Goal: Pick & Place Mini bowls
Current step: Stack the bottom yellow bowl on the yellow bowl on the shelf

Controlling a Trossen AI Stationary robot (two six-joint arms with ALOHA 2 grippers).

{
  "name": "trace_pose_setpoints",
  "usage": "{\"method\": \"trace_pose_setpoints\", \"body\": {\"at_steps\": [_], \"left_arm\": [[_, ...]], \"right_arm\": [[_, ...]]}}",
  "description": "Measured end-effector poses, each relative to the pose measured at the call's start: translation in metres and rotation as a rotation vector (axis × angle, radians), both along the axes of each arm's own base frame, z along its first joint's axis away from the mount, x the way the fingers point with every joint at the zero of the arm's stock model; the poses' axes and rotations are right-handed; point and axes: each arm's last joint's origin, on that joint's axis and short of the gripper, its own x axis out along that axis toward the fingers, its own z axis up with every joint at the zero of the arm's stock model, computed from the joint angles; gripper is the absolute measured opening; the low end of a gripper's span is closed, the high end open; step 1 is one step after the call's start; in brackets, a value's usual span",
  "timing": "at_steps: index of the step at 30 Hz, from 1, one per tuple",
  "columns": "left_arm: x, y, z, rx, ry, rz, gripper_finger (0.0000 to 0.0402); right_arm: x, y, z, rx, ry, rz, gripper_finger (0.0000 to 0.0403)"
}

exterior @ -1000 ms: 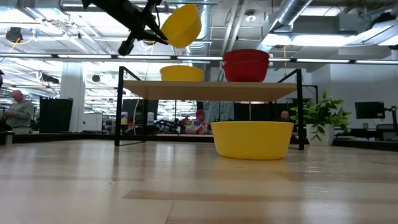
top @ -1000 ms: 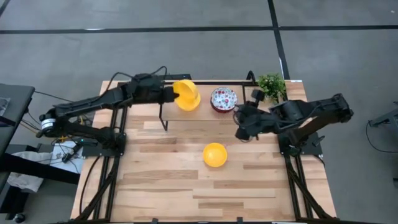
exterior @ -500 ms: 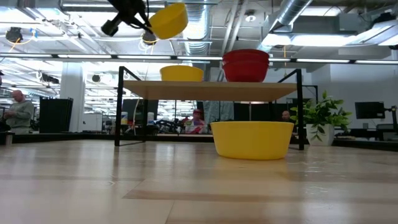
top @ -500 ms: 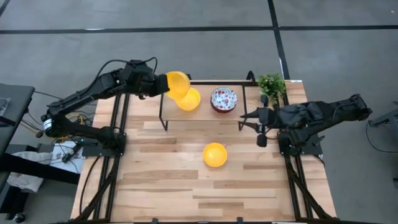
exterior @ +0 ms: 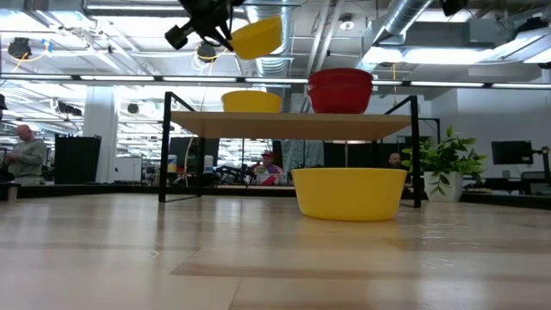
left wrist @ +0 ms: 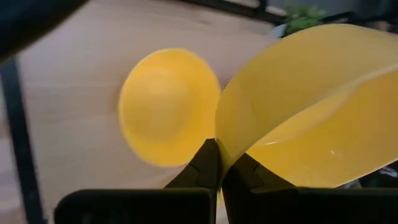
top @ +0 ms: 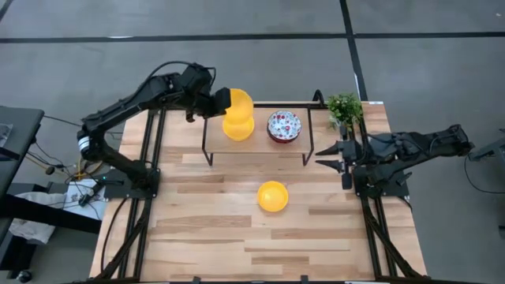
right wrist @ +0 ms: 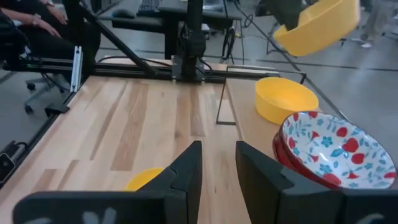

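Your left claw sits upper centre-left in the high view, its fingers pinched on the rim of a yellow mini bowl, which hangs tilted in the air above the raised shelf. In the low view that held bowl shows at the top, above a second yellow bowl resting on the shelf's left half. On the shelf just to the right of that one stands a stack of red bowls; from above, the top one shows a white inside with a red floral pattern. A third yellow bowl rests on the wooden surface below centre in the high view, in front of the shelf. Your right claw hovers at the right, near the shelf's right end, fingers apart and holding nothing. A green plant stands at the surface's upper right corner.
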Motion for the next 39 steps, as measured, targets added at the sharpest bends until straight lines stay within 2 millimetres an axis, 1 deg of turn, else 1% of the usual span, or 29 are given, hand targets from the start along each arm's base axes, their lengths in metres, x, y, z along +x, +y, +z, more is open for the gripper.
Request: {"method": "trace_pose_setpoints", "body": {"at_steps": [4,8,13,17,21,25,28,32,39], "left_arm": [[-0.001,0.002,0.003,-0.058,0.045,0.038,0.0003],[-0.003,0.006,0.000,-0.111,0.057,0.077,0.0003],[-0.003,0.015,-0.005,-0.137,0.080,0.111,0.0003],[0.002,0.024,-0.016,-0.170,0.121,0.127,0.0003],[0.014,0.034,-0.032,-0.256,0.147,0.101,0.0003],[0.020,0.040,-0.045,-0.321,0.177,0.082,0.0003],[0.018,0.040,-0.048,-0.348,0.212,0.083,0.0003],[0.011,0.037,-0.046,-0.383,0.245,0.113,0.0003],[0.013,0.038,-0.050,-0.405,0.256,0.137,0.0003]], "right_arm": [[-0.008,-0.002,-0.010,0.009,-0.031,0.000,0.0088],[-0.012,-0.003,-0.015,0.014,-0.072,0.002,0.0088],[-0.013,-0.003,-0.022,0.014,-0.088,0.001,0.0088],[-0.010,-0.003,-0.030,-0.007,-0.086,0.007,0.0088],[-0.008,-0.002,-0.039,-0.011,-0.085,0.007,0.0088],[-0.011,-0.003,-0.041,-0.009,-0.092,0.007,0.0088],[-0.015,-0.004,-0.041,-0.004,-0.108,0.007,0.0088],[-0.020,-0.005,-0.044,0.000,-0.123,0.007,0.0088],[-0.027,-0.007,-0.045,0.008,-0.153,0.006,0.0088]]}}
